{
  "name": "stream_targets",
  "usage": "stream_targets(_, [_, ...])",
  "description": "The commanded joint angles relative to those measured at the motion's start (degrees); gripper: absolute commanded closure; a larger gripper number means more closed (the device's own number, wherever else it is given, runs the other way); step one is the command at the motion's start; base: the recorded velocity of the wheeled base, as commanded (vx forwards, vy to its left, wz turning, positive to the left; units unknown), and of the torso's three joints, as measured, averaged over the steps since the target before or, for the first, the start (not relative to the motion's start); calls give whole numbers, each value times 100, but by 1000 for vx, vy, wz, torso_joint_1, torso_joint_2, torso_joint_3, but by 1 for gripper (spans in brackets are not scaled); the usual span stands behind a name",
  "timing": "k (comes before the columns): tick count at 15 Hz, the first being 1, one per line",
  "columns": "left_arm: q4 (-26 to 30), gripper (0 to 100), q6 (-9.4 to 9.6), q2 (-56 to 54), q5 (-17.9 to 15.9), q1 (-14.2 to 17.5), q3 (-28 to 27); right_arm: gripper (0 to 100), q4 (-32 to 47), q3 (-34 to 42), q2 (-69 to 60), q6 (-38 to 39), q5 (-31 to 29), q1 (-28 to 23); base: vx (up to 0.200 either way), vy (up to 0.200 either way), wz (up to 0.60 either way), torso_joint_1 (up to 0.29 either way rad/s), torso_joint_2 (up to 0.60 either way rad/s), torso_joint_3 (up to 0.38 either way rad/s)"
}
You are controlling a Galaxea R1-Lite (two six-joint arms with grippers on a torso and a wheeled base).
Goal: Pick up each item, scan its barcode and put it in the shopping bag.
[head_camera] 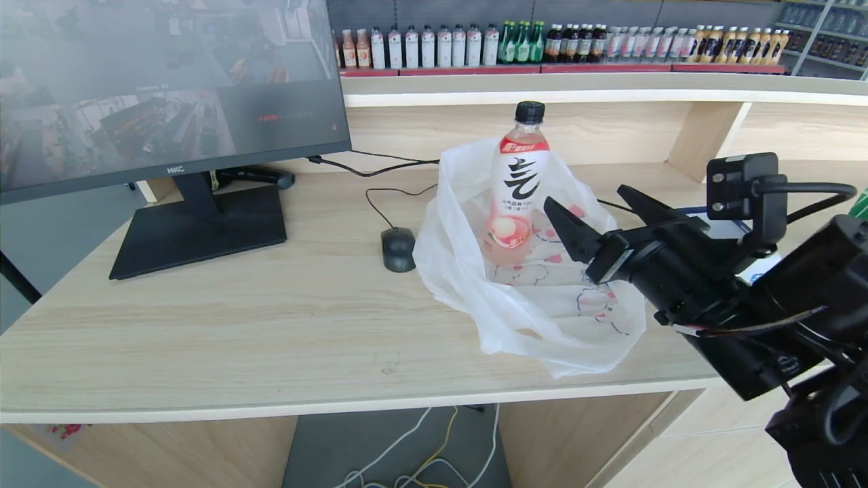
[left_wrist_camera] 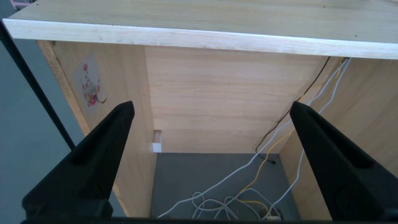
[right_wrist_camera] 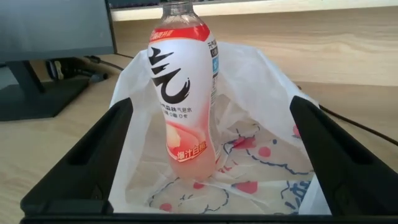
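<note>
Bottle (head_camera: 517, 183) upright inside shopping bag (head_camera: 461, 271), looks full so fairly heavy, stiff, slick plastic, best gripped mid-body; right claw (head_camera: 583, 195) spread wide, empty, just beside bag.

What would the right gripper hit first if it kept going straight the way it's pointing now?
Most likely the drink bottle, standing upright in the shopping bag; the right wrist view frames it between the fingers of the open right gripper. The bag's loose plastic might brush first; depth is unclear.

Bottle (right_wrist_camera: 183, 118) stands upright in the shopping bag (right_wrist_camera: 267, 87) ahead of the wide-spread gripper (right_wrist_camera: 210, 106)
</note>
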Motion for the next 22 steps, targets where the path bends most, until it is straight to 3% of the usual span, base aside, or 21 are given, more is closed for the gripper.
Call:
stream_targets(1, [-2,0,6,-2,1,1,0,0,-245,310,-248,-11,3,50,0,0,0,0,0,0])
stream_targets(8, [-2,0,-3,-2,1,1,0,0,-438,785,-520,-19,12,235,-29,0,0,1,0,0])
stream_targets(10, [-2,0,6,-2,1,1,0,0,-482,820,-529,-11,20,243,-200,0,0,7,12,2])
stream_targets(17, [7,0,85,-2,-7,-7,0,0,-526,846,-529,86,20,349,0,0,0,0,0,0])
stream_targets(22, [-2,0,14,-2,1,-7,0,0,-526,811,-529,77,12,340,0,-200,0,1,5,1])
